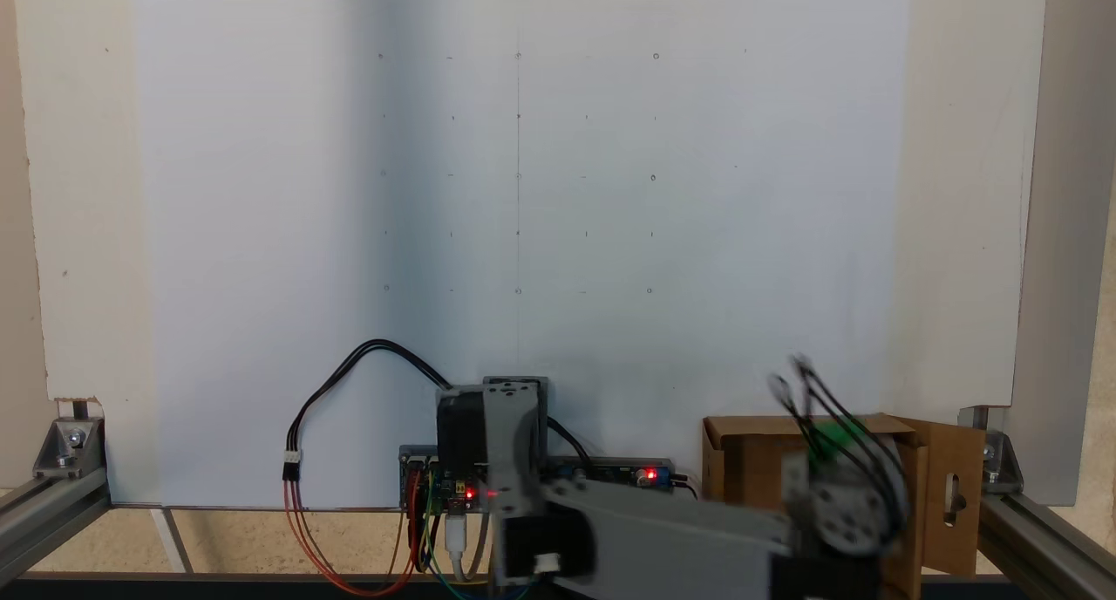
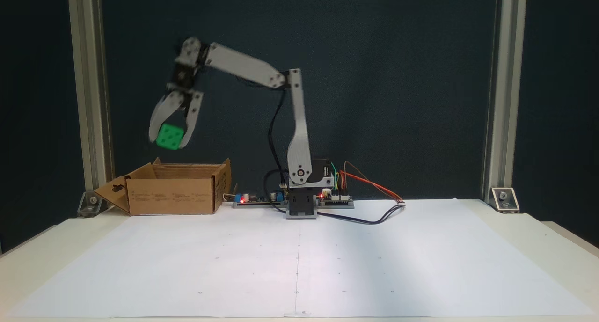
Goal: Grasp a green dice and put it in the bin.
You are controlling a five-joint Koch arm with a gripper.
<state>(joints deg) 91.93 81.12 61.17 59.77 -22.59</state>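
1. Step in hand: transport. The gripper is clenched on the green dice, one jaw on each side of it.
2. Position: the green dice hangs in the air above the open top of the cardboard bin, clear of its rim. The bin stands on the table beside the arm base.
3. In a fixed view, a patch of green shows over the bin.
4. Next move, as judged: part the jaws over the bin's opening, perhaps after lowering, so the dice drops inside.

One fixed view looks down from above, behind the arm; the other faces it level across the table. Both share the bin.
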